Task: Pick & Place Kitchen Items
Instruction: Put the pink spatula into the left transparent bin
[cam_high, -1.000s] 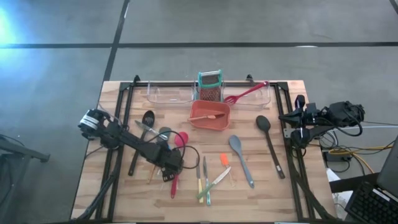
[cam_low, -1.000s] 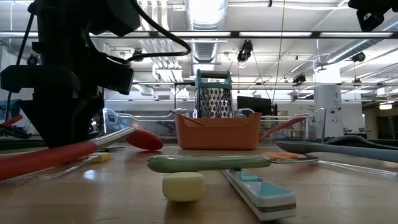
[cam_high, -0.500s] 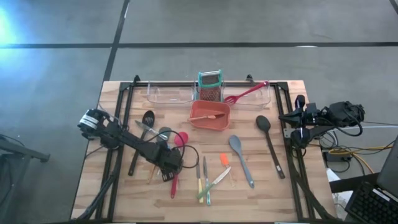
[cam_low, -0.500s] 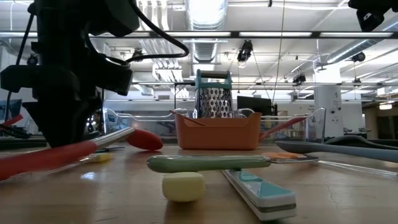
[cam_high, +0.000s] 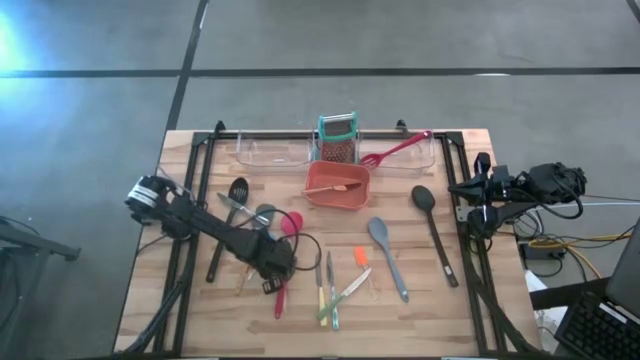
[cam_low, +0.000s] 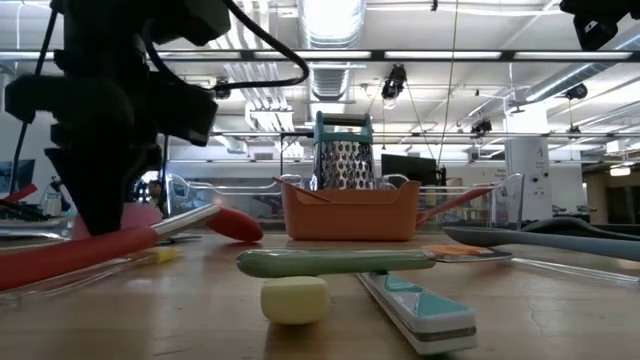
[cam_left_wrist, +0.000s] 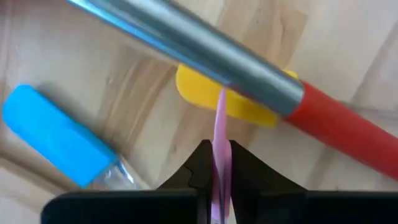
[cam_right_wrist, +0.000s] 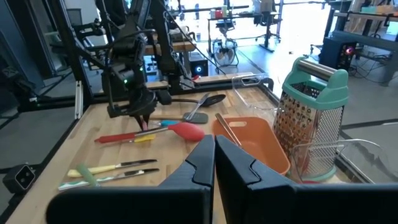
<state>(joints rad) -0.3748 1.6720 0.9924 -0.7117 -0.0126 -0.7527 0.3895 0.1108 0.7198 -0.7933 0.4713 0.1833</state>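
Left pincer (cam_left_wrist: 216, 163) fingers pinching pink scraper (cam_left_wrist: 219, 134) (edge-on) between them

Left gripper (cam_right_wrist: 144, 119) low over red spoon (cam_right_wrist: 152, 134), orange bin (cam_right_wrist: 249, 143) & grater (cam_right_wrist: 311, 112) nearby

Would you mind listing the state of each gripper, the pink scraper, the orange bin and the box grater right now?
left gripper: shut on the pink scraper, low over the table's left half.
pink scraper: on edge, pinched between the left fingers.
right gripper: shut, empty, parked at the table's right edge.
orange bin: open-topped, a utensil lying inside.
box grater: upright behind the bin.
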